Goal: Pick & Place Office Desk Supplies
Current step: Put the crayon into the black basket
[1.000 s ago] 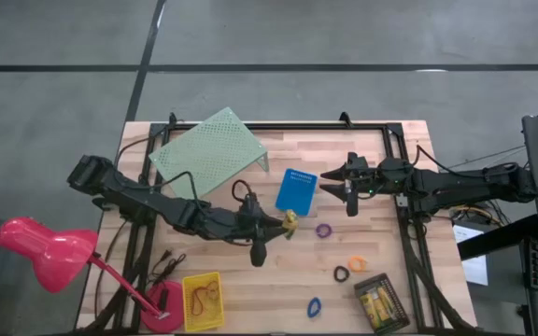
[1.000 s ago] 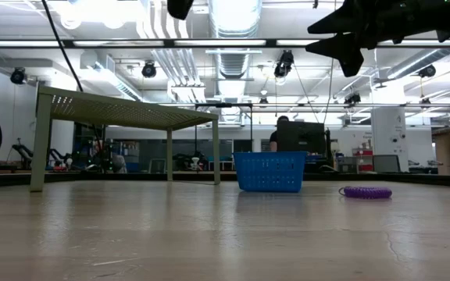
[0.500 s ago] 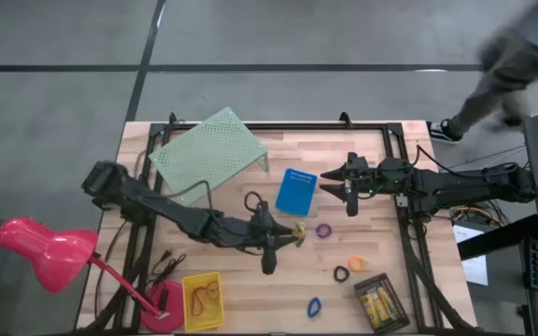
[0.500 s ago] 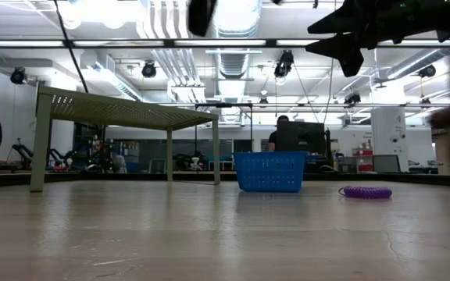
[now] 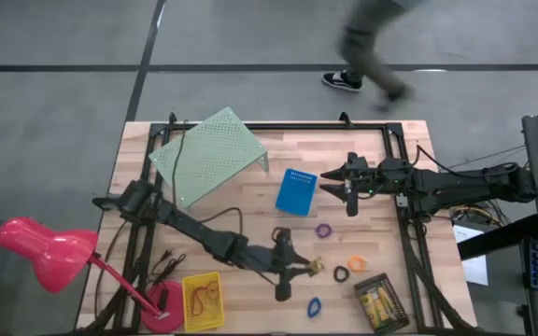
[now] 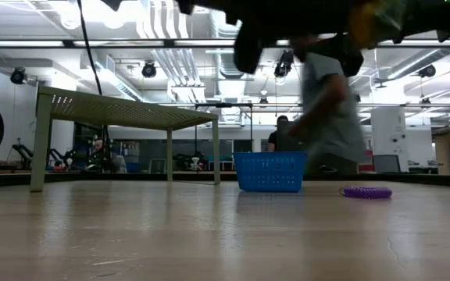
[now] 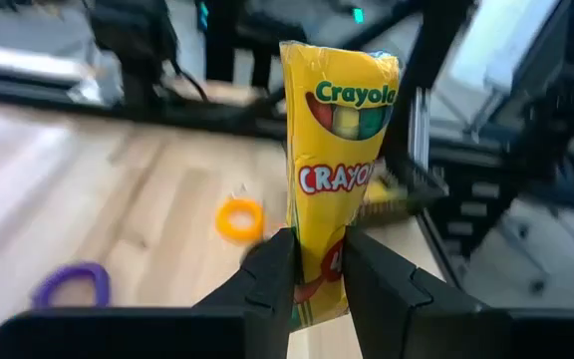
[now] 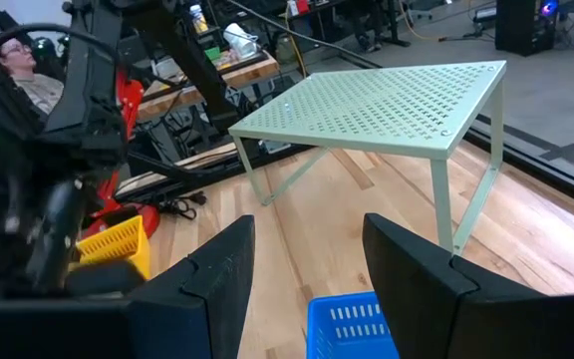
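Observation:
A yellow Crayola crayon pack sits in my left gripper, which is shut on it. In the high view the left gripper hovers over the near middle of the table, with the pack pointing at the orange ring and black ring. A purple ring and a blue ring lie flat nearby. More yellow packs lie in the black bin. Rubber bands lie in the yellow bin. My right gripper waits open beside the blue bin. My left gripper pinches the crayon pack by its lower end between its two fingers. The fingers come in roughly level, pointing toward the table's right, and lie along the pack. The pack sticks out ahead of the fingertips, lifted clear of the table.
The pale green perforated riser stands on its legs at the far left, and a pink lamp stands off the near left corner. A person walks past beyond the far edge. Bare wood lies between the riser and the yellow bin.
My left gripper has carried the crayon pack from beside the blue bin toward the table's near right, ending close to the orange and black rings. The right arm has kept still. A person has walked leftward across the floor beyond the far edge.

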`<control>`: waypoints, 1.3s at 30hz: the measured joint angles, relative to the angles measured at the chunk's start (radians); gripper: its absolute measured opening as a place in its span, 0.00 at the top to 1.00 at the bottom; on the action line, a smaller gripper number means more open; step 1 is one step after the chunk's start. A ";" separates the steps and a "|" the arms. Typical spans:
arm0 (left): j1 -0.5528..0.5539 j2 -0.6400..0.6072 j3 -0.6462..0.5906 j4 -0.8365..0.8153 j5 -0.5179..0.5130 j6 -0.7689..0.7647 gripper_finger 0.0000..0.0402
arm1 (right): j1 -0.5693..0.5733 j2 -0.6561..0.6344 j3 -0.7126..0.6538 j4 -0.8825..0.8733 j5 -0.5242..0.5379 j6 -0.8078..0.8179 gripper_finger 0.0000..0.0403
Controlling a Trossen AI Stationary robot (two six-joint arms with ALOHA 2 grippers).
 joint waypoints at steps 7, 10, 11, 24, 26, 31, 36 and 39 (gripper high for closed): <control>0.000 0.096 0.129 -0.133 0.046 -0.003 0.79 | 0.000 0.000 0.000 0.000 0.000 0.000 0.55; 0.001 0.137 0.153 -0.143 0.078 -0.003 0.79 | 0.000 0.000 0.000 0.000 0.000 0.000 0.55; 0.001 0.153 0.160 -0.143 0.087 -0.005 0.79 | 0.000 0.000 0.000 -0.001 0.000 0.000 0.55; 0.002 0.272 0.242 -0.163 0.202 -0.088 0.79 | 0.000 0.000 0.000 0.000 0.000 0.000 0.55; 0.003 0.273 0.247 -0.191 0.226 -0.090 0.79 | 0.000 0.000 0.000 0.000 0.000 0.000 0.55; 0.010 0.274 0.246 -0.268 0.252 -0.163 0.79 | 0.000 0.000 0.000 0.000 0.000 0.000 0.55; 0.018 0.274 0.238 -0.291 0.255 -0.177 0.79 | 0.000 0.000 0.000 0.000 0.000 0.000 0.55; 0.024 0.274 0.240 -0.299 0.256 -0.192 0.79 | 0.000 0.000 0.000 0.000 0.000 0.000 0.55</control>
